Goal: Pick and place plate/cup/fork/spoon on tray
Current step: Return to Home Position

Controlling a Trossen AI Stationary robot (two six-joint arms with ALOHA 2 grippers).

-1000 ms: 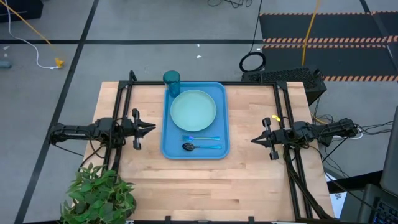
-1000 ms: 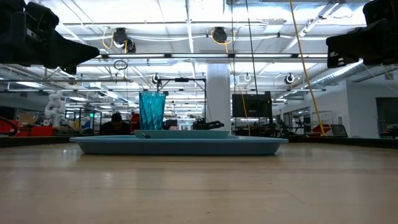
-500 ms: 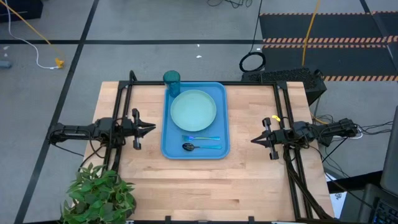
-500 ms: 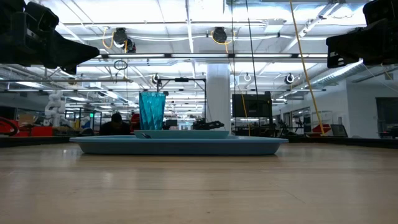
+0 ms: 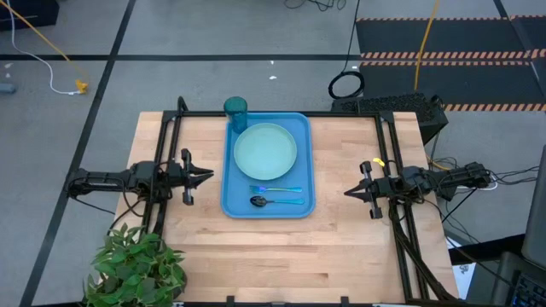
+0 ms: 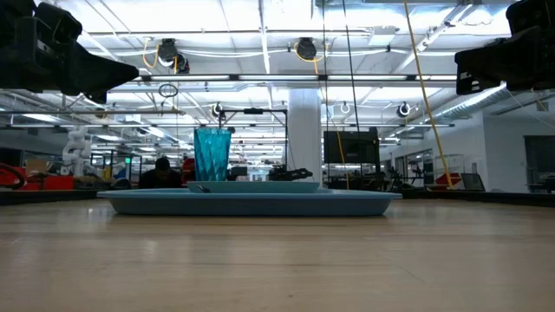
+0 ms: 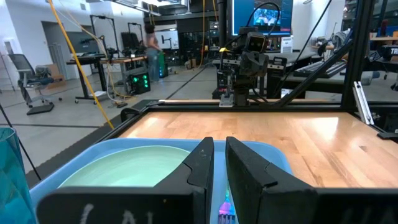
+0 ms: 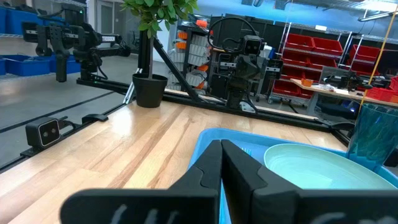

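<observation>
Everything sits on the tray; both arms wait beside it, empty.
On the tray (image 5: 229, 205), the spoon (image 5: 271, 202) lies nearest its front rim, the fork (image 5: 277, 189) just behind, then the plate (image 5: 265, 149), and the cup (image 5: 235, 108) in its far corner. The left hand (image 5: 207, 176), fingers nearly together, and the right hand (image 5: 348, 193), pressed together, hover off the tray's sides. Homing should avoid swinging over it.

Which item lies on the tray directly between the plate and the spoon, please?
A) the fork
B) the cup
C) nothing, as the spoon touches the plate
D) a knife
A: in the high view the fork lies on the tray between the plate and the spoon, while the cup stands at a tray corner on the plate's other side.
</observation>
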